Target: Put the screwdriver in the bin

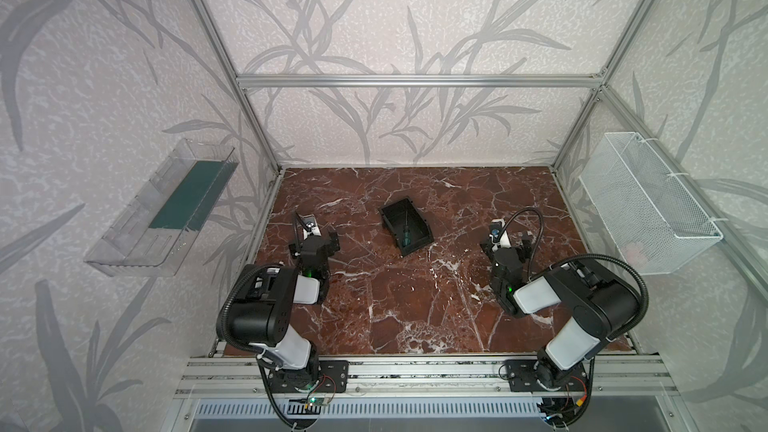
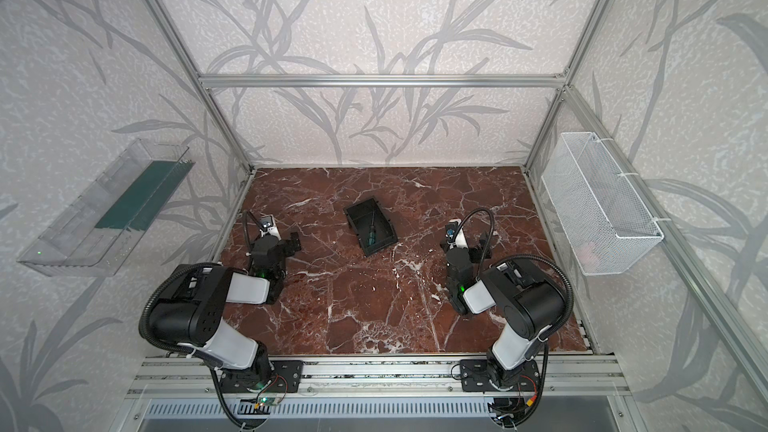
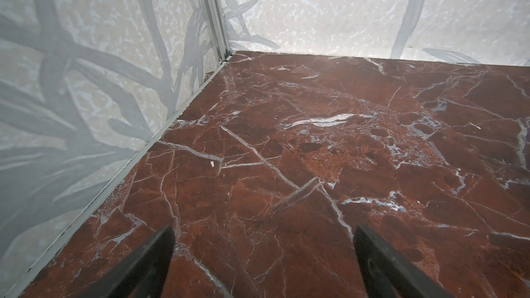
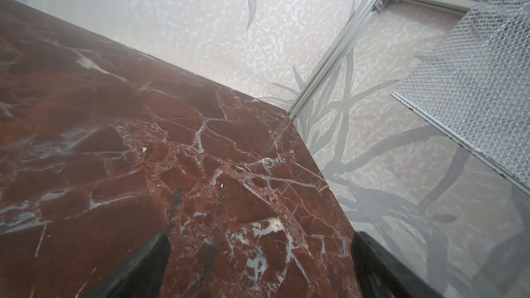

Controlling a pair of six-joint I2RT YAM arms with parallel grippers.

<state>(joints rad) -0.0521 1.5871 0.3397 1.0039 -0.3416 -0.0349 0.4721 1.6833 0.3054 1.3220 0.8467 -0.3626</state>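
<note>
One screwdriver (image 1: pixel 406 235) lies inside the one black bin (image 1: pixel 419 223), which stands near the middle of the marbled surface (image 1: pixel 415 309), between the two arms. There are two claws: the left claw (image 3: pixel 263 242) and the right claw (image 4: pixel 258 242) each stand wide and hold nothing, well apart from the bin. One white wire basket (image 1: pixel 648 209) and one clear tray (image 1: pixel 137 238) hang on the side walls.

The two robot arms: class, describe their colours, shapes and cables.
The left arm and right arm: black rounded joints, white link covers, ribbed black hoses looping outside, a green light near each wrist. The left end effector and right end effector: dark, flat, tapered fingers.
</note>
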